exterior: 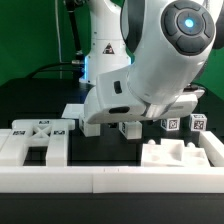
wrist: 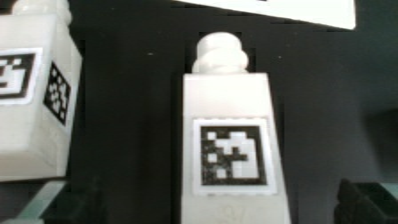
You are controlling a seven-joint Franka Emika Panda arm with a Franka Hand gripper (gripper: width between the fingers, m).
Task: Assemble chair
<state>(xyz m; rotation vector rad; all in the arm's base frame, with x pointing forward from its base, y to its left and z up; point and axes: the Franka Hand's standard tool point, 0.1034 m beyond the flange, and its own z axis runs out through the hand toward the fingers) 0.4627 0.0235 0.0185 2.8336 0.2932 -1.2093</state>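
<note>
Beneath the pincer [wrist: 206, 203], wrist view shows a tagged leg [wrist: 228, 105].

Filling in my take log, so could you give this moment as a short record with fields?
pincer: open, one finger on each side of the leg
leg: white, peg at one end, tag on its face, not gripped
second part: white, tagged, beside the leg and apart from it
table: black
wall: long, white, across the front of the exterior view
</note>
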